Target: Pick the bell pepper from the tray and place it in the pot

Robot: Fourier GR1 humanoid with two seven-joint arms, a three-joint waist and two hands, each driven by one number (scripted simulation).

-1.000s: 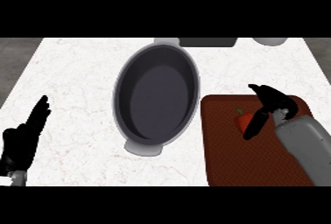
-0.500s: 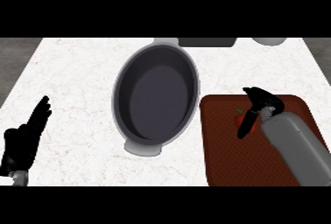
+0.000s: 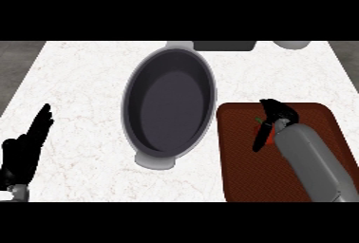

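Observation:
The bell pepper (image 3: 258, 125) lies near the top left of the dark red tray (image 3: 242, 171), and only a sliver of red and green shows. My right hand (image 3: 278, 116) covers it from the right, fingers curled over its top and thumb reaching down its left side. The pepper still rests on the tray. The oval dark grey pot (image 3: 168, 107) stands just left of the tray, with nothing inside it. My left hand (image 3: 26, 147) rests open at the left edge, fingers up, well away from the pot.
A dark object (image 3: 223, 45) and a pale round one (image 3: 291, 44) sit at the counter's far edge. The pot's lower handle (image 3: 155, 161) juts toward me. White marble counter (image 3: 77, 85) lies between the left hand and the pot.
My right hand has shifted left over the pepper, which showed clearly a second ago and is now almost hidden under it. The left hand has not moved.

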